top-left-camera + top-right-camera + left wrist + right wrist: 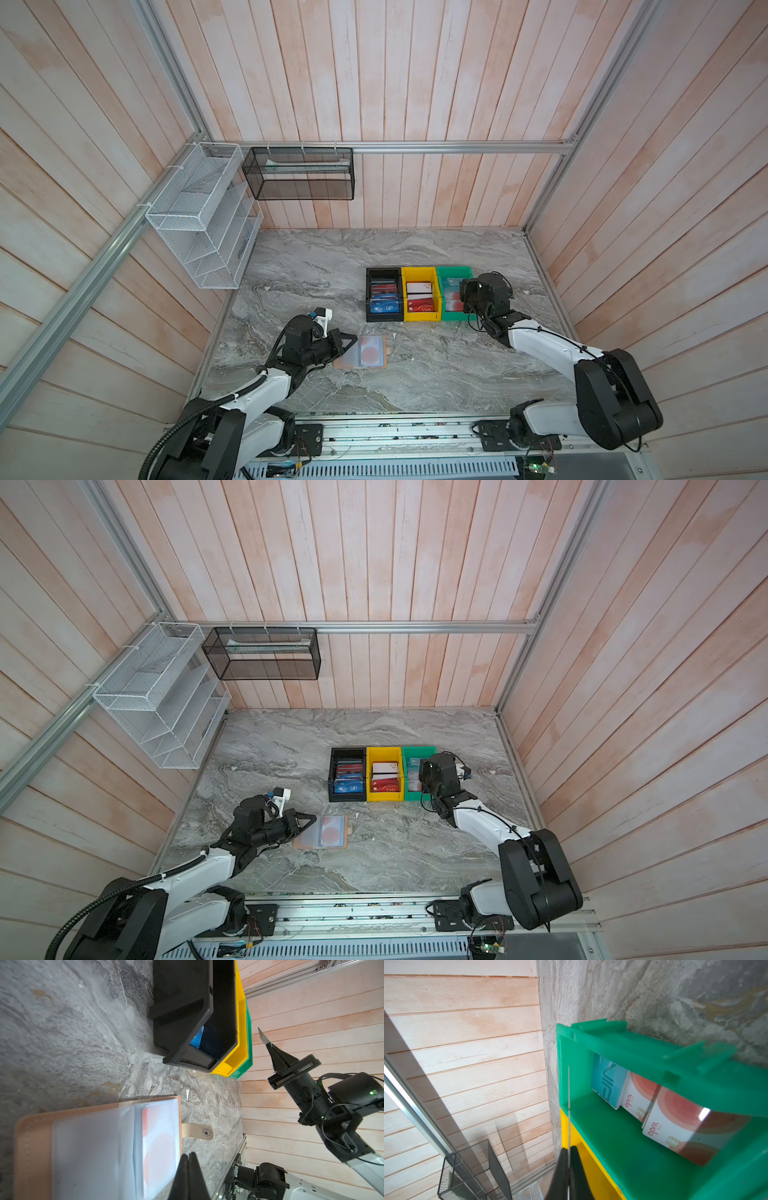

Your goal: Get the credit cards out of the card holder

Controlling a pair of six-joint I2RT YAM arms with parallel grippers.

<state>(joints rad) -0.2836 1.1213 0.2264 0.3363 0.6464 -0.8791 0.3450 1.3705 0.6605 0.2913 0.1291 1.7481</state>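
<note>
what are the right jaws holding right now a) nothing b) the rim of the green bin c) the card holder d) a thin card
d: the right gripper has its jaws shut on a thin card, seen edge-on in the right wrist view, close to the green bin.

We find the card holder (350,357) open front-left of the yellow bin (422,316), 1 credit card (371,352) inside, left gripper (354,337) over it.
</note>
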